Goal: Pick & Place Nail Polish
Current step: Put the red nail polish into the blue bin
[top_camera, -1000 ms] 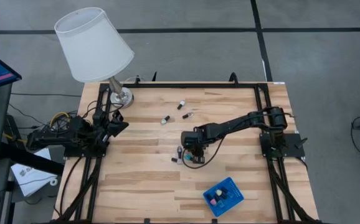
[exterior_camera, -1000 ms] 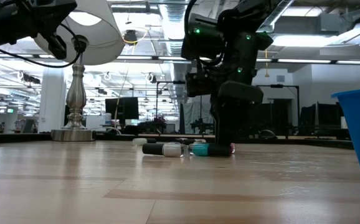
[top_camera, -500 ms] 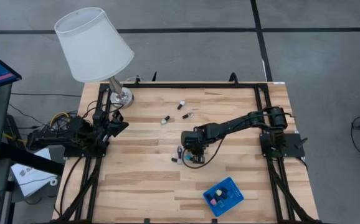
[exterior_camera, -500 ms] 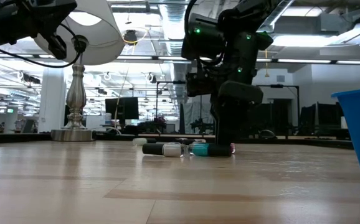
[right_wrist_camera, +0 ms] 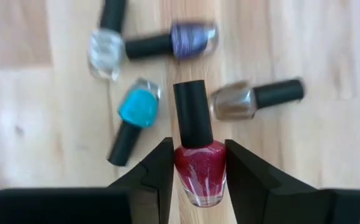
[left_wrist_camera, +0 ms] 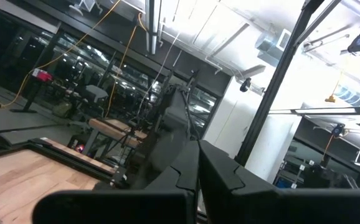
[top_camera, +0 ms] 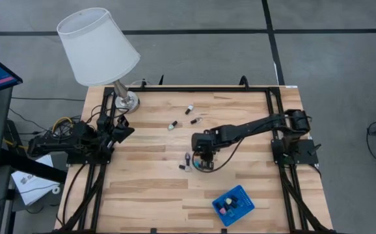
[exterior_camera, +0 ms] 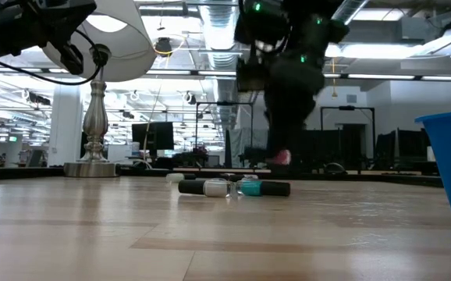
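At mid-frame in the high view, the right hand (top_camera: 203, 158) pinches a red bottle (right_wrist_camera: 199, 167) above four bottles (right_wrist_camera: 139, 106) lying on the desk (top_camera: 149, 188). The left hand (top_camera: 124, 130), at left, looks pressed together, though dimly seen.

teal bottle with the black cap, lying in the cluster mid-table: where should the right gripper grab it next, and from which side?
Probably across the black cap, from straight above. The teal-bodied bottle with a black cap lies flat on the wooden table, and the clear bottle and purple bottle crowd its body end, while the cap end points away into open wood. First, the right gripper must unload the red glitter bottle it holds.
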`<action>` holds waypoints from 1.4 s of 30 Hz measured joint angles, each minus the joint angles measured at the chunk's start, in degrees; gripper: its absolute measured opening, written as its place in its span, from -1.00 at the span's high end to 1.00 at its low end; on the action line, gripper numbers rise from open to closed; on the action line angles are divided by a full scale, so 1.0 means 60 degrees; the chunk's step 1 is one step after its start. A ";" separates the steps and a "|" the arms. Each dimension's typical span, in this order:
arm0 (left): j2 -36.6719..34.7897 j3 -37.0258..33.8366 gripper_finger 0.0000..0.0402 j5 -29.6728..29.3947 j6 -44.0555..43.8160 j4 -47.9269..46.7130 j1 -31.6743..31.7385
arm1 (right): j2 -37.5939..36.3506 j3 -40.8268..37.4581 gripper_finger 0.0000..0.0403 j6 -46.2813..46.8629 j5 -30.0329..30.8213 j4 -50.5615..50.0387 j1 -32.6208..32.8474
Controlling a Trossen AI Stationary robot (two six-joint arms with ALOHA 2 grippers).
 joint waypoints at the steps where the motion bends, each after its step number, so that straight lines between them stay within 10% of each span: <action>1: 0.0000 0.0000 1.00 0.0000 -0.0002 0.0006 -0.0002 | -0.0202 0.0000 0.48 0.0091 -0.0055 0.0006 -0.0004; 22: 0.0000 0.0000 1.00 -0.0004 -0.0004 0.0004 0.0000 | -0.5334 0.0036 0.46 0.1953 -0.0098 0.6118 0.0369; 42: 0.0000 0.0000 1.00 -0.0003 0.0000 0.0004 0.0000 | -0.5736 0.0047 0.44 0.0253 -0.0860 1.1326 0.1810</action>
